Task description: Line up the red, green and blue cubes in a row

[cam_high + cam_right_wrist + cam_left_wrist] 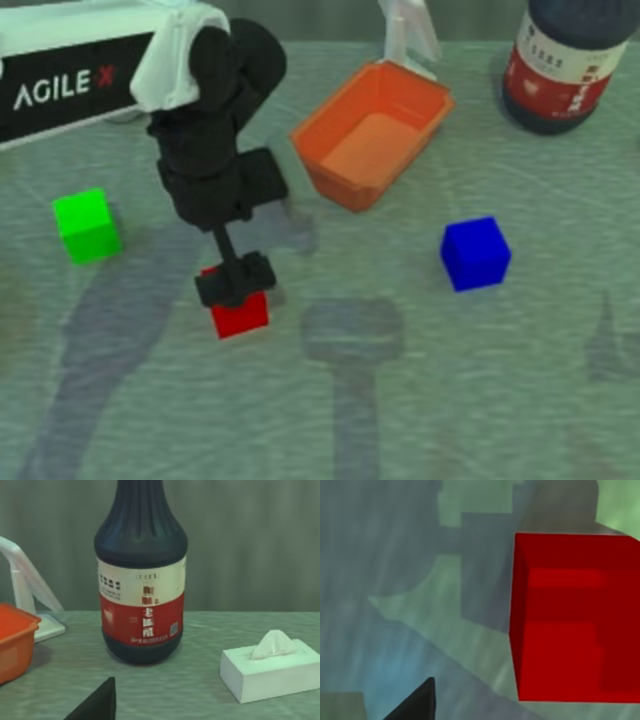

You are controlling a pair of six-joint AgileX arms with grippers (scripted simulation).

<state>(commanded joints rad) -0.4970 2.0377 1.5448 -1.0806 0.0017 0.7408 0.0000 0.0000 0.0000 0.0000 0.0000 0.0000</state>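
We note the orange tray (372, 135) holds nothing, while our left gripper (234, 282) reaches down over the red cube (240, 313), finger state indiscernible, green cube (87, 226) left, blue cube (475, 253) right.

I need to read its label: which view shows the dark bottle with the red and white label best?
The right wrist view: the dark bottle with the red and white label stands cut off at the top, label facing. The top view crops it at the edge. The left wrist view misses it.

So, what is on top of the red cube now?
The left gripper sits over the red cube, covering its top; whether the fingers touch it cannot be seen. Nothing else is on it.
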